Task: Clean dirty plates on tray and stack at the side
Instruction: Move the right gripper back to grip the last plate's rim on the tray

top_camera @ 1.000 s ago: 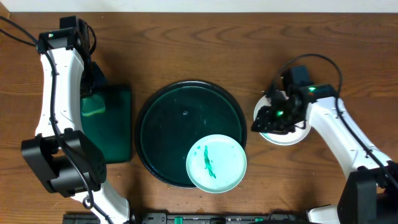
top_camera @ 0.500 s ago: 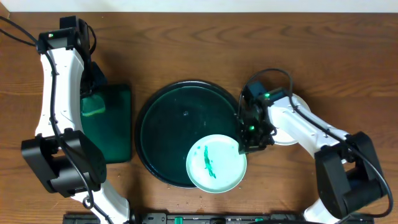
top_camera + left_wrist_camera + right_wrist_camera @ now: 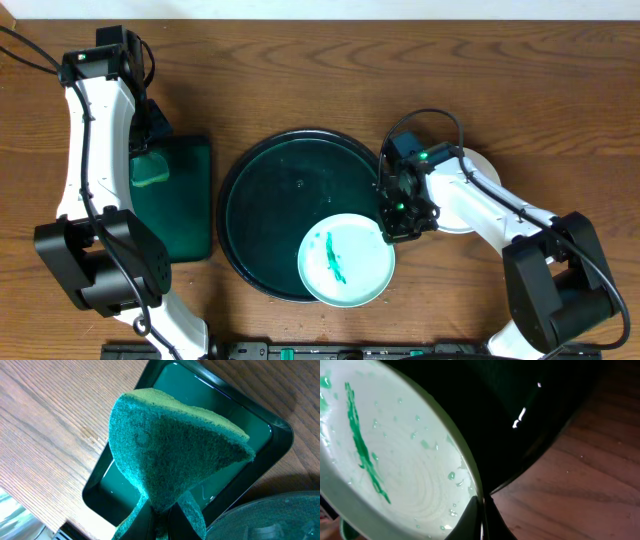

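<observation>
One white plate (image 3: 345, 263) with a green streak lies at the front right of the round dark tray (image 3: 280, 190). My right gripper (image 3: 392, 228) is shut on this plate's right rim; in the right wrist view the fingers pinch the rim (image 3: 482, 520), with the plate (image 3: 395, 460) to the left and the tray (image 3: 520, 420) behind. At least one white plate (image 3: 478, 170) lies on the table to the right, partly hidden by my right arm. My left gripper (image 3: 148, 150) is shut on a green sponge (image 3: 175, 445) above the rectangular tray.
The small rectangular dark green tray (image 3: 185, 210) sits left of the round tray and also shows in the left wrist view (image 3: 240, 415). The round tray's edge appears at the lower right there (image 3: 280, 520). Bare wooden table (image 3: 580, 485) lies right of the tray.
My right gripper moved left from the side plate to the streaked plate's right rim and shut on it. The plate has barely moved. The left arm has not moved.
</observation>
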Motion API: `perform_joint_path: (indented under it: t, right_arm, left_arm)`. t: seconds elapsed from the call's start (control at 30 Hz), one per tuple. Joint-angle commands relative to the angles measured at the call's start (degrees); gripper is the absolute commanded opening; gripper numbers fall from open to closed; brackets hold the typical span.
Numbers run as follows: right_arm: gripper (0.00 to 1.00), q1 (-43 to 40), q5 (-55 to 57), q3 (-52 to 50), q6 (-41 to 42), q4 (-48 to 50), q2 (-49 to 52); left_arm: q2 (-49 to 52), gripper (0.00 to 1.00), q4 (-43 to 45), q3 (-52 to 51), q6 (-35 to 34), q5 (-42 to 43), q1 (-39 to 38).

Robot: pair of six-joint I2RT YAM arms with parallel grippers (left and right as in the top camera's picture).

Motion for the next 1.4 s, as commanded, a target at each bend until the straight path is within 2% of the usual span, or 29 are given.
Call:
perform_joint_path:
  t: [0.0, 0.37, 0.77, 1.37]
  right_arm:
    - [0.01, 1.95, 2.51, 0.85, 1.84, 0.28, 0.46]
    - [0.01, 2.8, 3.3, 0.85, 4.79, 3.15, 0.46]
    - [0.01, 2.8, 5.46, 0.85, 14.43, 15.61, 0.46]
    - [0.01, 2.82, 6.29, 0.96, 17.4, 29.97, 3.39]
  left_arm:
    - [-0.26, 0.07, -0.15, 0.13, 0.46, -1.07, 0.13]
    - [-0.26, 0.07, -0.15, 0.13, 0.46, -1.07, 0.13]
    - [-0.26, 0.07, -0.13, 0.13, 0.44, -0.48, 0.13]
    - [-0.26, 0.07, -0.13, 0.13, 0.44, -0.48, 0.13]
